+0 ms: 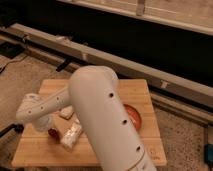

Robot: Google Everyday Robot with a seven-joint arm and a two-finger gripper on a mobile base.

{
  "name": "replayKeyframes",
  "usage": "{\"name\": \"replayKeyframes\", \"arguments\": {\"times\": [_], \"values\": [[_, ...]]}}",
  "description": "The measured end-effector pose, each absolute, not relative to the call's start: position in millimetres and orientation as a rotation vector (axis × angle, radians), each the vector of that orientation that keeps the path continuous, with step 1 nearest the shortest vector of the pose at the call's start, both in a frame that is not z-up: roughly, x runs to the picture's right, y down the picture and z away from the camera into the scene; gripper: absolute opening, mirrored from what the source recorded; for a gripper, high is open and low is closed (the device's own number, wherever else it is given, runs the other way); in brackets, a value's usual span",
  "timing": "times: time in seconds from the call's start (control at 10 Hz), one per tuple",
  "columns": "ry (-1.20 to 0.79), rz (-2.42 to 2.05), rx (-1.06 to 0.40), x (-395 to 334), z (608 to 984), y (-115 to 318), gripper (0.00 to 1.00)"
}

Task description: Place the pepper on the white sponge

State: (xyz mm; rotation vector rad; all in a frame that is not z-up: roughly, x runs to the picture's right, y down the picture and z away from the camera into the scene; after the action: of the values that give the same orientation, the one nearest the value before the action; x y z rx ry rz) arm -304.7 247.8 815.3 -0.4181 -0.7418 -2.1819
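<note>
Looking over the wooden worktop (136,90), I found the pepper (52,133) low in the left of the frame, a small dark red shape showing just under the wrist end of the arm (100,115). The pincer (47,127) sat right above it, pointed down. It was so close and so much in shadow that I could not tell whether it was open, closed, or gripping the pepper. The white sponge (66,112) lay just up and to the right of the pepper, near it but apart. A clear-and-white bottle (71,136) lay immediately to the pepper's right, and an orange bowl (134,116) sat farther right, half hidden behind the arm.

I judged the pepper to be light, with a smooth skin that could squirt out sideways under a hard pinch, and rounded enough to roll. I reckoned the safest hold was across its narrow middle, squeezing gently. The sponge looked soft and likely to give under the load, so I expected a low, gentle release over its centre would be needed to keep the pepper from rolling off.
</note>
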Motion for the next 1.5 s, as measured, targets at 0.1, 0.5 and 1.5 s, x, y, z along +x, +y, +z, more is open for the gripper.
{"name": "replayKeyframes", "arguments": {"times": [0.1,0.5,1.5], "values": [[-0.748,-2.186,-0.412,-305.5,814.4,247.0,0.20],[-0.767,-2.195,-0.330,-313.1,770.8,219.0,0.20],[-0.735,-2.146,-0.226,-322.7,756.1,139.3,0.20]]}}
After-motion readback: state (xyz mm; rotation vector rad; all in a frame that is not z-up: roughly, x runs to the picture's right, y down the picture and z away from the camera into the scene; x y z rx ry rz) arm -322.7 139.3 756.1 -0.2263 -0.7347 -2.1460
